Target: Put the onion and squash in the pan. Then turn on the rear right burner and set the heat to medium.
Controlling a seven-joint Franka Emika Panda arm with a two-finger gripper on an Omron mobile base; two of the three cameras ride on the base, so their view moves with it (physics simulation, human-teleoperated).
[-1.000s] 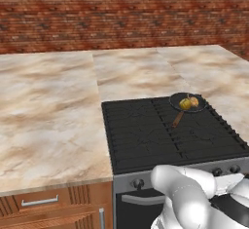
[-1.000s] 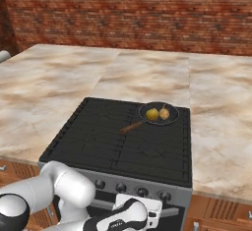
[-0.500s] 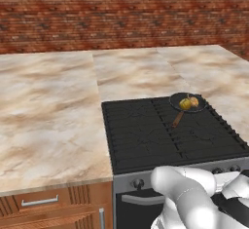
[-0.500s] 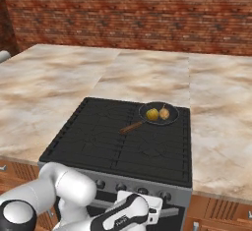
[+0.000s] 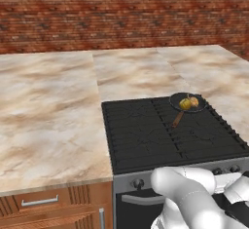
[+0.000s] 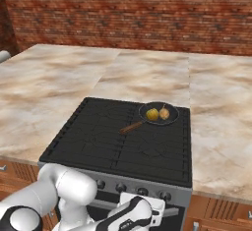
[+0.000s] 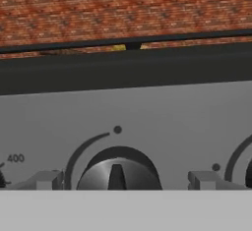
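You have the onion (image 6: 164,112) and squash (image 6: 152,114) in the pan (image 6: 158,113); fingers (image 7: 49,180) straddle a knob (image 7: 117,171), probably released.

Onion (image 6: 164,113) and squash (image 6: 152,114) sit in the pan (image 6: 158,113).

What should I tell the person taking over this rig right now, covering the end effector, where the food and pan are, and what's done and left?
End effector: low at the stove's front panel, a finger tip on each side of a dark knob; whether it grips the knob cannot be told.
Pan: on the rear right burner, wooden handle pointing toward the front left.
Onion and squash: side by side inside the pan.
Done: both vegetables are in the pan.
Left: turn the rear right burner's knob and set medium heat. Which burner this knob controls is not readable, so check before turning.
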